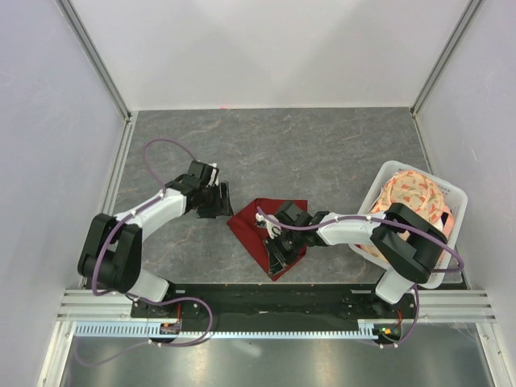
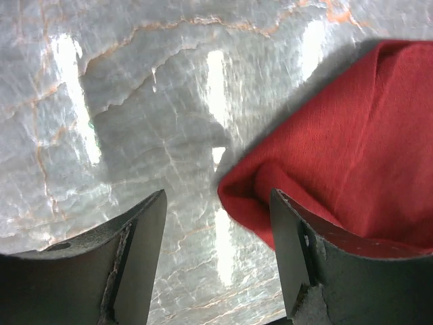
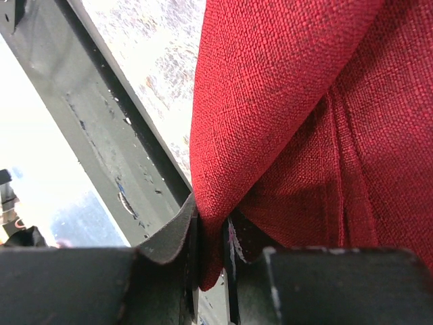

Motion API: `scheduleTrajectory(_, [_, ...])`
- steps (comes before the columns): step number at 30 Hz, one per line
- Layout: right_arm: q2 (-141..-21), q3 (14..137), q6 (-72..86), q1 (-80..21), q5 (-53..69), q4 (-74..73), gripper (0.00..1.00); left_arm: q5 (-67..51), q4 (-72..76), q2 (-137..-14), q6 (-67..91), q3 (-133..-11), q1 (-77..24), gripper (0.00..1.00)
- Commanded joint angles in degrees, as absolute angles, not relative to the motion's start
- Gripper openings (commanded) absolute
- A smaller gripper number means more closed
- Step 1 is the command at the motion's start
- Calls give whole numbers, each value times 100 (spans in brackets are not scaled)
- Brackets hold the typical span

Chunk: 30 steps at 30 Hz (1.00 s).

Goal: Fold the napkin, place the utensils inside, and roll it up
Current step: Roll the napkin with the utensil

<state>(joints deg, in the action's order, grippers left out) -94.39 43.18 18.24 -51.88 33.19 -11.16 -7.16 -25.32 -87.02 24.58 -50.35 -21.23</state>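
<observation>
The dark red napkin [image 1: 260,219] lies folded into a rough five-sided shape on the grey marbled table, near the front edge. My left gripper [image 1: 216,201] stands open just left of the napkin's left corner. In the left wrist view that rounded corner [image 2: 352,135] reaches in between the parted fingers of the left gripper [image 2: 216,196], touching neither. My right gripper [image 1: 278,246] is down on the napkin's near right part. In the right wrist view the right gripper [image 3: 211,233] is shut on a fold of the napkin [image 3: 284,101]. The utensils are out of view.
A white basket [image 1: 454,192] holding a peach floral cloth [image 1: 413,197] stands at the right, beside the right arm. The black base rail [image 1: 266,292] runs along the near edge just below the napkin. Walls close in the table on the left, back and right.
</observation>
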Motion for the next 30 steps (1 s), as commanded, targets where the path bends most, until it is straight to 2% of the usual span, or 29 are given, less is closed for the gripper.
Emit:
scheduleTrajectory(1, [-9966, 4096, 1442, -5159, 2716, -1564, 20, -1062, -1681, -8209, 2574, -4536, -2118, 70])
scheduleTrajectory(7, [-10064, 4131, 1389, -5124, 2760, -1573, 20, -1467, -1091, -8130, 2838, -4097, -2118, 70])
scheduleTrajectory(14, [-10090, 4157, 1389, -5115, 2742, -1626, 20, -1169, -204, -7305, 3208, -3472, -2109, 72])
scheduleTrajectory(17, [-10099, 4175, 1380, -5124, 2751, -1643, 20, -1379, -27, -7163, 3261, -3323, -2118, 73])
scheduleTrajectory(23, [-10152, 4201, 1380, -5124, 2733, -1679, 20, -1731, 211, -7602, 3270, -3357, -2118, 73])
scheduleTrajectory(30, [-10125, 4201, 1354, -5124, 2681, -1696, 20, -1740, 35, -8305, 3077, -3787, -2144, 65])
